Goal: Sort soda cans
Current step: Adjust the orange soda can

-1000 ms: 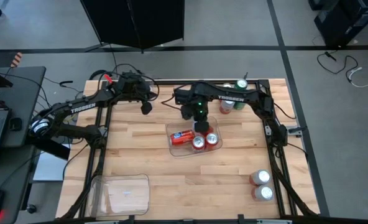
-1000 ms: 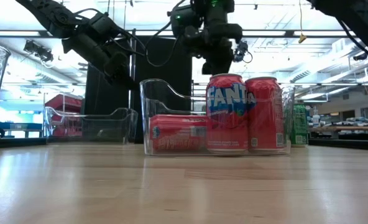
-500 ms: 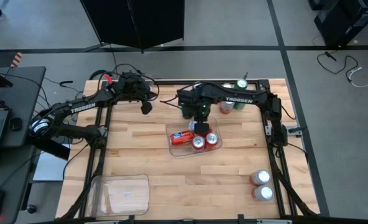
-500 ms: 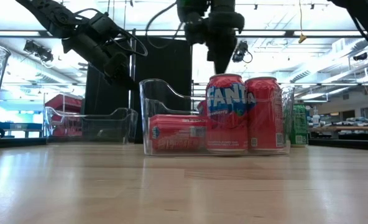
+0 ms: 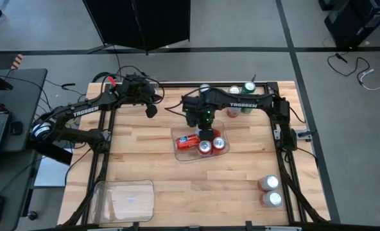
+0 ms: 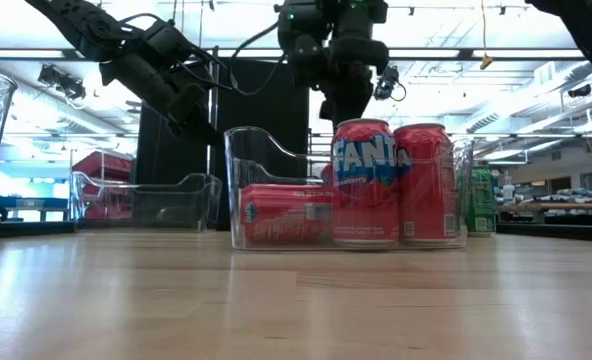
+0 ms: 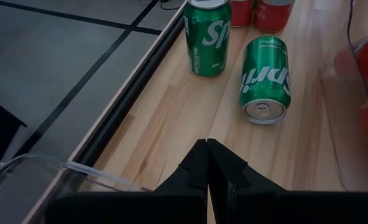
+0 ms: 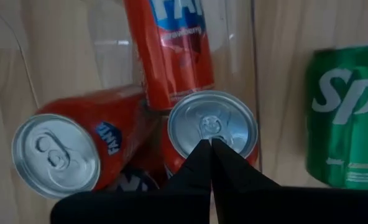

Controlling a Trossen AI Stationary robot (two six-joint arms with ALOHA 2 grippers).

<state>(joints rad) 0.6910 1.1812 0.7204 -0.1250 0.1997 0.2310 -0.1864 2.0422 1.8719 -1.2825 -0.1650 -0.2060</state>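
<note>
A clear tray (image 5: 180, 154) at the table's middle holds red cans: one lying (image 5: 189, 142), two upright (image 5: 205, 147) (image 5: 218, 143), one tipped over. My right gripper (image 5: 207, 131) (image 8: 210, 144) hangs shut, pointing down, over the silver top (image 8: 212, 124) of a tipped red can in that tray. In the low view the gripper (image 6: 344, 108) sits just above the red cans (image 6: 366, 180). My left gripper (image 5: 151, 111) (image 7: 207, 146) waits shut over the far left part of the table. One green can stands (image 7: 207, 37) and another lies on its side (image 7: 265, 78) ahead of it. My right gripper's shut fingertips (image 8: 202, 149) point down over the tipped red can's top (image 8: 224, 127). I cannot tell whether they touch it. The can leans tipped over in the tray.
More cans stand along the far edge (image 5: 241, 90) and beside the right arm (image 5: 246, 106). Two silver cans (image 5: 269, 191) stand at the near right. A second clear tray (image 5: 126, 199) sits near left, a third (image 6: 146, 205) far left. A green can (image 8: 345, 118) lies just outside the middle tray.
My right gripper has turned about its wrist above the tray and shifted slightly toward the table's left. The red can under it has tipped over.
</note>
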